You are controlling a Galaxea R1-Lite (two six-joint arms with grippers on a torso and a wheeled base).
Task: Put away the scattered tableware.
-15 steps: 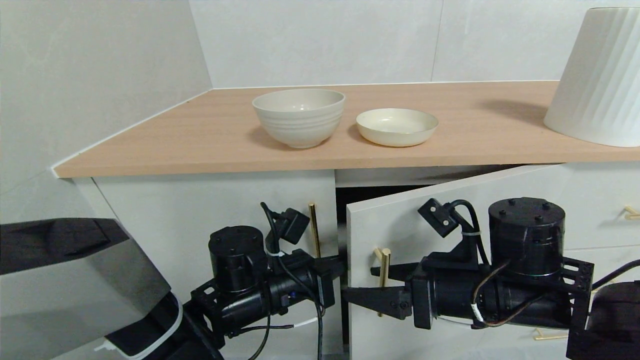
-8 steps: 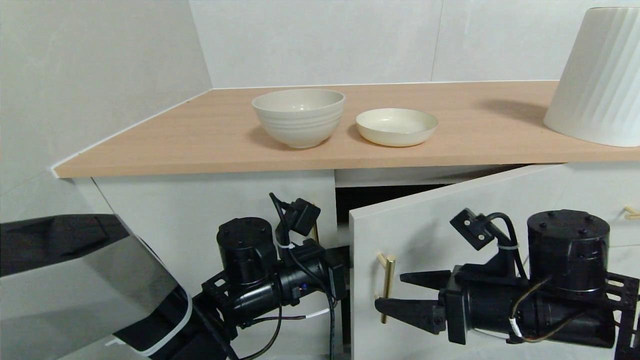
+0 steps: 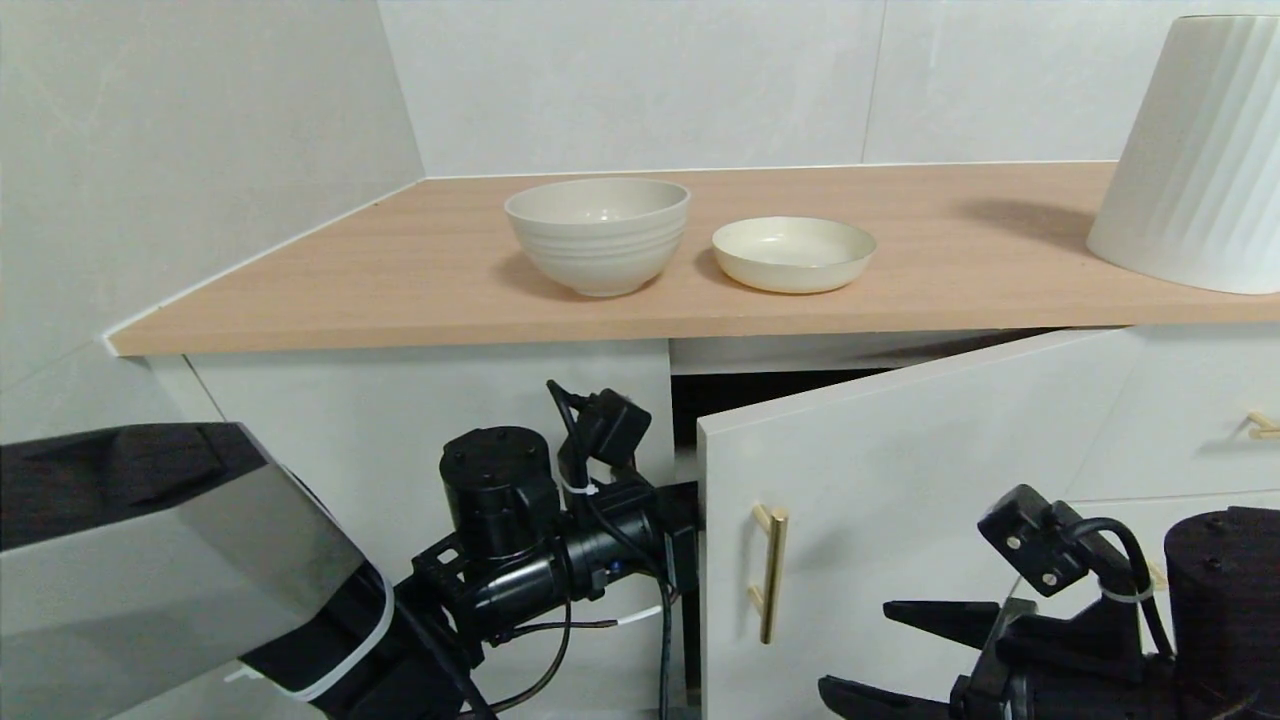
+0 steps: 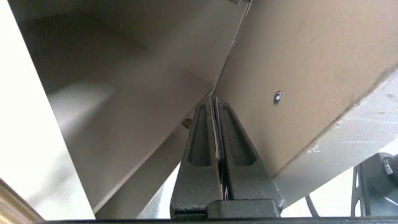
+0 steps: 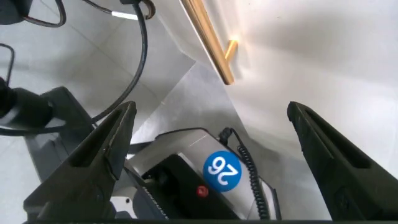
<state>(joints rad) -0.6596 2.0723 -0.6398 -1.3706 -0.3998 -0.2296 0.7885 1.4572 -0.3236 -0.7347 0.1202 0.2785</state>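
A deep ribbed cream bowl [image 3: 598,232] and a shallow cream dish [image 3: 794,252] stand side by side on the wooden counter [image 3: 400,280]. Below them a white cabinet door [image 3: 900,480] with a brass handle [image 3: 768,572] hangs partly open. My left gripper [image 4: 215,124] is shut, its fingers pushed into the dark gap behind the door's free edge, against the door's inner face. My right gripper [image 3: 855,648] is open and holds nothing, low in front of the door, to the right of and below the handle [image 5: 208,43].
A tall white ribbed shade [image 3: 1200,160] stands on the counter's right end. To the right of the open door are drawer fronts with a brass pull [image 3: 1262,425]. Tiled walls close the counter at the back and left.
My right gripper has moved away from the brass handle and drawn back down and to the right. The door has swung slightly wider. My left gripper has moved a little further into the gap.
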